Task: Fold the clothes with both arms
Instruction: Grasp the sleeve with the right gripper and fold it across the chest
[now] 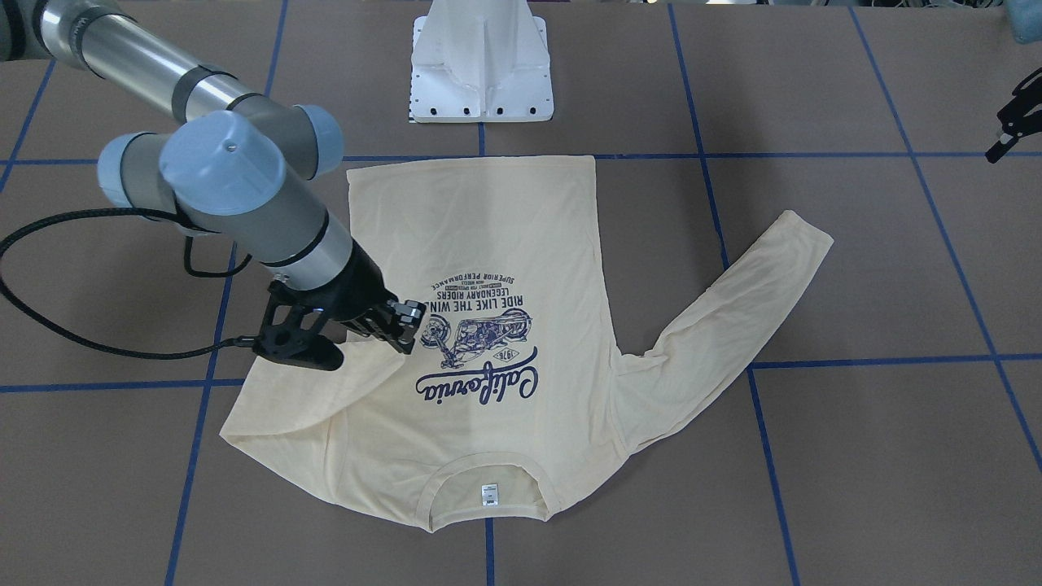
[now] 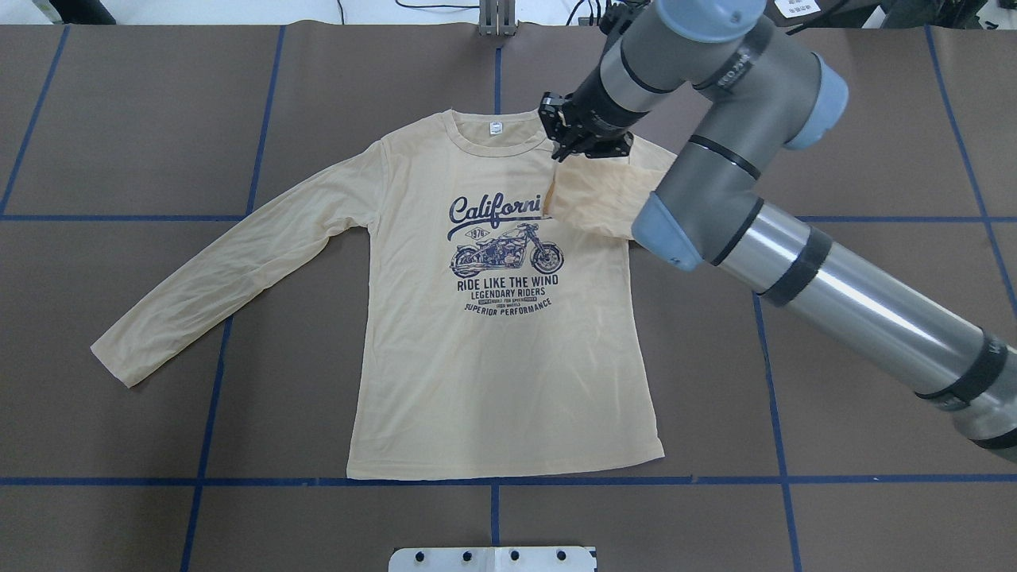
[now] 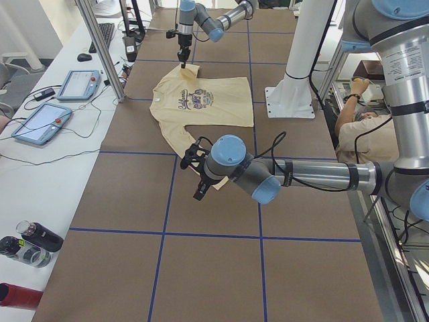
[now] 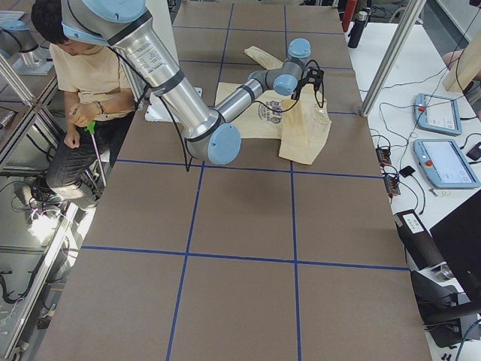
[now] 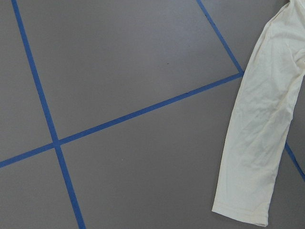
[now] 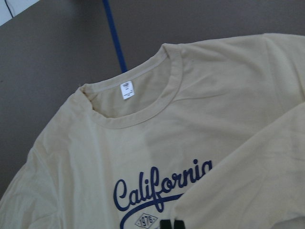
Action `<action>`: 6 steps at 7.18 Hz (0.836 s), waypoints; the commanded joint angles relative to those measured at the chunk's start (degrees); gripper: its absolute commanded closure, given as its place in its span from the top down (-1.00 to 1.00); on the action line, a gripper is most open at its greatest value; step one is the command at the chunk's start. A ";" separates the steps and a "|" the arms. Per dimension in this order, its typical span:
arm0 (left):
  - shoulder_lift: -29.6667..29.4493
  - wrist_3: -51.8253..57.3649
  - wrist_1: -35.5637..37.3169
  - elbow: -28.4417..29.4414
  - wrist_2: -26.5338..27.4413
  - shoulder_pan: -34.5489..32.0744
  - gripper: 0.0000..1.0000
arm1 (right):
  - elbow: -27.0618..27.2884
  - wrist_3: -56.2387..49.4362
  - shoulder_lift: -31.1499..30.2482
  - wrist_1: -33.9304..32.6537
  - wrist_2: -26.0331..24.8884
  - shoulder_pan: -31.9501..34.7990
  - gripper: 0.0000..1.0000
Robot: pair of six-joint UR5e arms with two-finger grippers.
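The cream-yellow long-sleeved shirt (image 2: 500,357) lies flat and face up on the brown table, its collar (image 2: 493,135) at the far side from the robot. My right gripper (image 2: 568,147) is shut on the shirt's right sleeve (image 2: 592,195) and holds it lifted and folded over the chest, covering the end of the "California" print. It also shows in the front view (image 1: 407,330). The left sleeve (image 2: 238,262) lies stretched out flat. My left gripper (image 1: 1000,138) hovers off the shirt beyond that sleeve's cuff (image 5: 240,212); it looks open and empty.
The white pedestal base (image 1: 480,65) stands at the shirt's hem side. Blue tape lines (image 2: 493,481) grid the table. Tablets (image 3: 40,121) and bottles (image 3: 33,238) lie on the side bench. A seated person (image 4: 83,75) is beside the robot.
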 commanded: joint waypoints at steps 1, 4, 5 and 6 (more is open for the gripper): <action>-0.03 0.04 -0.02 0.19 0.00 0.03 1.00 | -3.82 0.65 8.40 0.16 -4.28 -2.91 -1.00; 0.06 0.30 -0.02 0.45 0.00 0.03 1.00 | -7.79 -0.40 15.80 0.33 -10.96 -8.97 -1.00; 0.06 0.30 -0.02 0.37 0.00 0.03 1.00 | -7.88 -3.01 16.08 0.25 -11.15 -10.29 -1.00; 0.06 0.30 -0.02 0.45 0.00 0.03 1.00 | -8.84 -4.69 16.52 0.33 -12.63 -11.35 -1.00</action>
